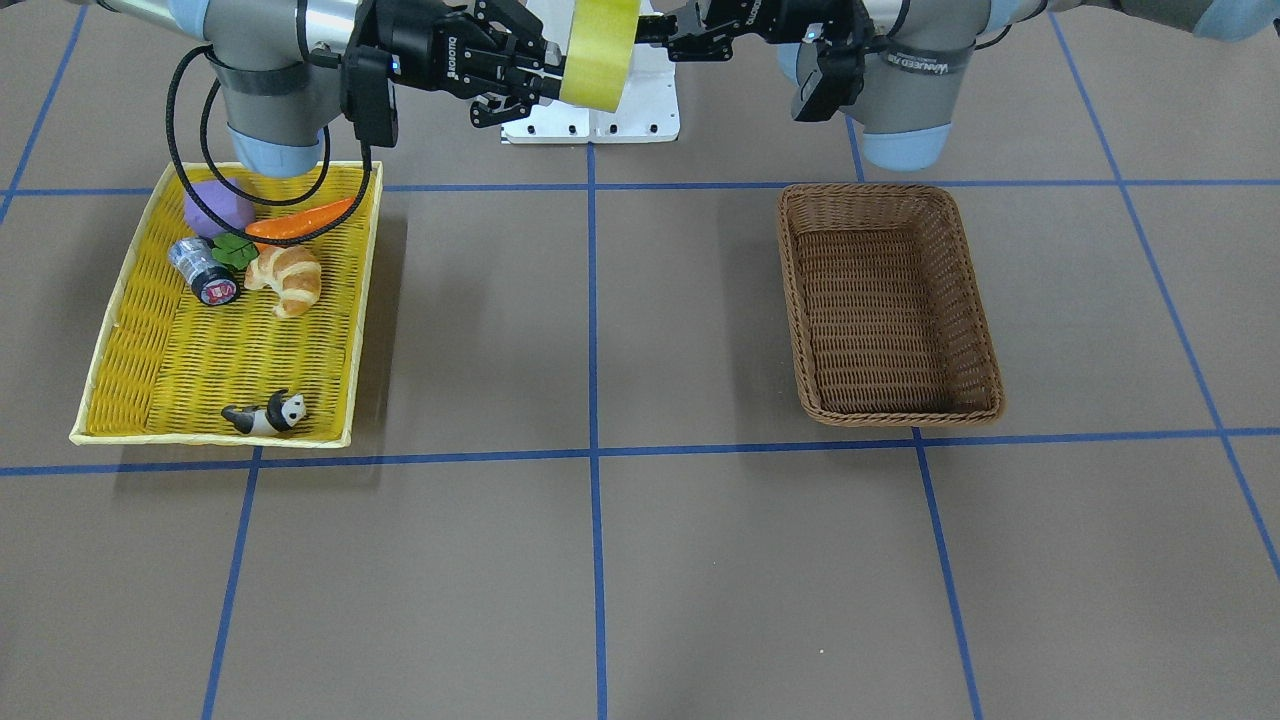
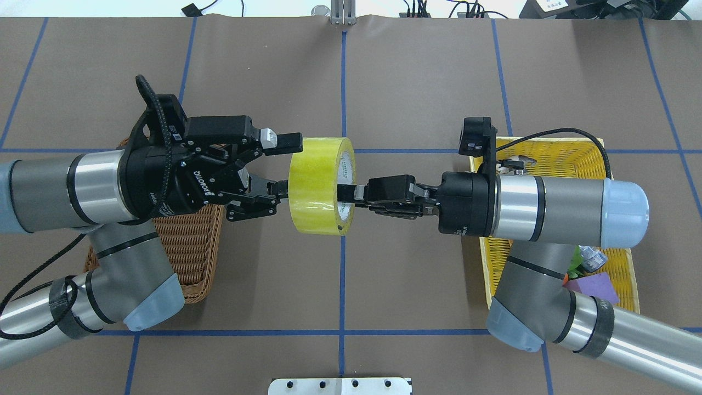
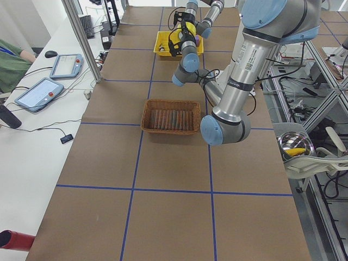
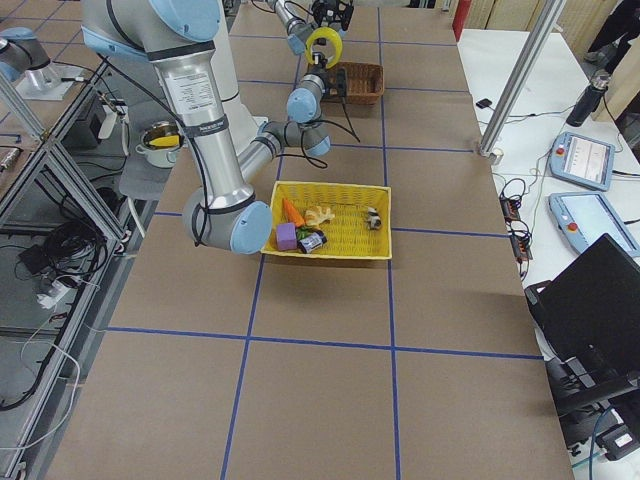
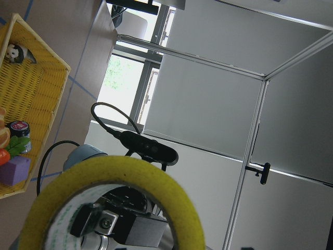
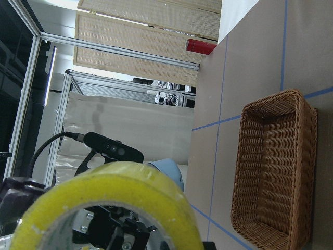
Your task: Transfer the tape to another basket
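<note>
The tape (image 2: 321, 184) hangs in mid-air above the table's centre line. It stands on edge, and its core runs sideways from one arm to the other. The right gripper (image 2: 348, 195) pinches its wall, with one finger reaching into the core. On the opposite face, the left gripper (image 2: 285, 167) has its jaws spread astride the roll's far rim and appears not to clamp it yet. The left arm is the nearer to the brown basket (image 1: 793, 300) below it, so the handover likely turns on that hand closing. The yellow tray (image 1: 365, 300) lies well apart, on the right arm's side.
</note>
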Robot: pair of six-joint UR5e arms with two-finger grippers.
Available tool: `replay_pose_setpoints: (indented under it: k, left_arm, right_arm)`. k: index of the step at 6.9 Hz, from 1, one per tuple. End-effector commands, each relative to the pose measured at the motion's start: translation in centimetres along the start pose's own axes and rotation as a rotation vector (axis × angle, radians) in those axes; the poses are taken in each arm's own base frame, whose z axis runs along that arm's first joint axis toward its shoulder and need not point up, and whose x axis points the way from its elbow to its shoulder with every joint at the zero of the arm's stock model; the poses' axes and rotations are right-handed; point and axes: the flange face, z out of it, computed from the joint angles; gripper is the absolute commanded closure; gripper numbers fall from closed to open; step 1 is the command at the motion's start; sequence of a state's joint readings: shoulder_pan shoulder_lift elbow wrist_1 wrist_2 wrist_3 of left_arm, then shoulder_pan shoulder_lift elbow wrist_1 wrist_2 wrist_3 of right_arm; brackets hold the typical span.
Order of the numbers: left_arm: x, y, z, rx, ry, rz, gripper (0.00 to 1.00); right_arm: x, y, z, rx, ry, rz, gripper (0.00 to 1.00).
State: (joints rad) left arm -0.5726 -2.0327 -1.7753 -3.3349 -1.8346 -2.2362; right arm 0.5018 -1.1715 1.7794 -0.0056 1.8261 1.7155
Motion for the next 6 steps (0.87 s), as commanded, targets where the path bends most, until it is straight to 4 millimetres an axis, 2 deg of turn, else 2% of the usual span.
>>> replay_pose_setpoints:
  k: [1, 2, 3, 4, 5, 6]
  left_arm:
    - [0.03, 0.05, -0.01, -0.002, 0.002, 0.000, 0.34]
    - [0.03, 0.05, -0.02, -0.002, 0.002, 0.000, 0.37]
    - [0.03, 0.05, -0.02, -0.002, 0.002, 0.002, 0.45]
    - [-0.12, 0.01, -0.18, 0.000, -0.003, 0.002, 0.72]
    - [-0.45, 0.01, -0.38, -0.004, -0.012, 0.001, 1.00]
    - [-0.61, -0.02, -0.54, -0.003, -0.018, -0.001, 1.00]
  right_arm:
    - [0.17, 0.25, 0.14, -0.003, 0.002, 0.004, 1.00]
    - [0.26, 0.53, 0.29, -0.008, 0.003, 0.007, 1.00]
    - [0.29, 0.66, 0.34, -0.009, 0.001, 0.009, 1.00]
    - [0.50, 0.83, 0.52, -0.012, 0.004, 0.013, 0.19]
    - [0.42, 0.85, 0.50, -0.013, 0.001, 0.023, 0.00]
    - [0.11, 0.91, 0.42, -0.014, -0.006, 0.023, 0.00]
